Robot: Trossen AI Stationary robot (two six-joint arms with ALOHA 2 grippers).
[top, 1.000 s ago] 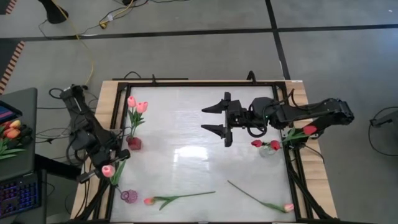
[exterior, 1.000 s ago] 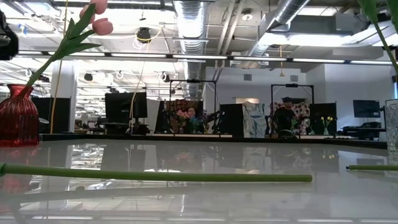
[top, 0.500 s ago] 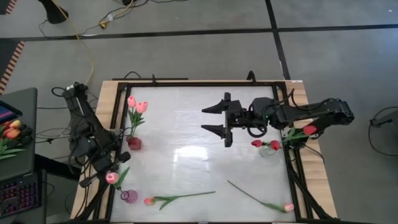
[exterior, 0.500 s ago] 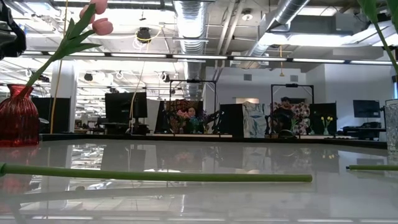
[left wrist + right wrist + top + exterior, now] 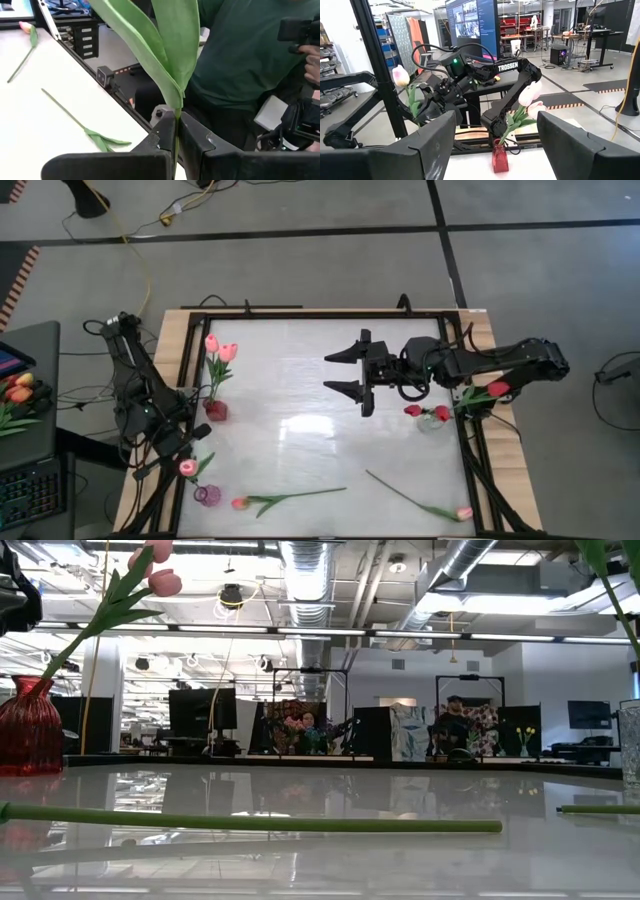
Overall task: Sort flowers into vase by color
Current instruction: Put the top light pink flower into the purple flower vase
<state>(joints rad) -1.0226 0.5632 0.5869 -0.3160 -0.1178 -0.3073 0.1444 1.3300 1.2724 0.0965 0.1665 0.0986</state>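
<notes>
Held flower: my left claw (image 5: 172, 448) is pinched on the thin green stem of a pink-budded artificial tulip (image 5: 186, 467), at the surface's left near corner.
Key relation: the small purple glass vase (image 5: 207, 495) lies just beside the bud, toward the near edge; stem axis runs from claw toward vase, so I judge the left arm is nearer.
Right claw (image 5: 345, 372): spread wide, empty, hanging mid-surface.
Surface: glossy white surface (image 5: 300, 430); two pink tulips lie flat near the front edge.
Room: open lab, desks behind.

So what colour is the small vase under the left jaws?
Purple; clearest in the high view.
</notes>
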